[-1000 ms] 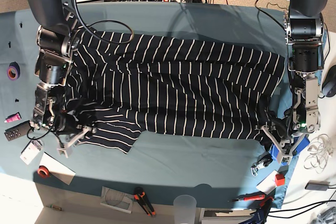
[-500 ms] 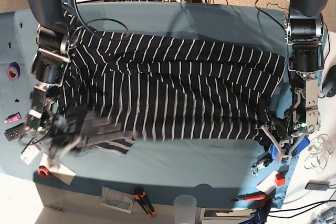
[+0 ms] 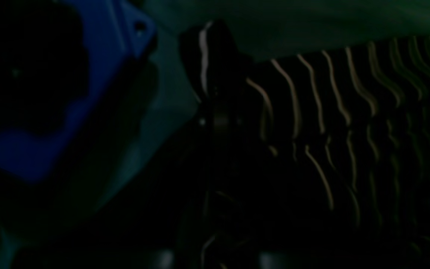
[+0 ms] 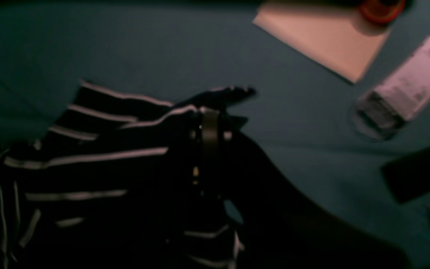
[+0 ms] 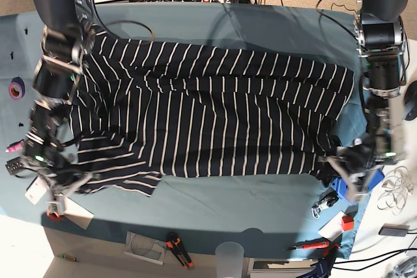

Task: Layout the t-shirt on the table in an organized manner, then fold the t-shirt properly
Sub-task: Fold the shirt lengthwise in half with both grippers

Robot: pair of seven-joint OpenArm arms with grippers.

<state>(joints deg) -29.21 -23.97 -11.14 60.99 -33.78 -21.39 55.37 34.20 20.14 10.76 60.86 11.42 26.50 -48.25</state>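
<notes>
Striped t-shirt pinched, seemingly, by 2 grippers (blurred)

The dark white-striped t-shirt lies spread wide across the teal bench, wrinkled, sleeve corner bunched.

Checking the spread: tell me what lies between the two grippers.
In the base view, the t-shirt spans the stretch from the right gripper to the left gripper, lying on the table.
</notes>
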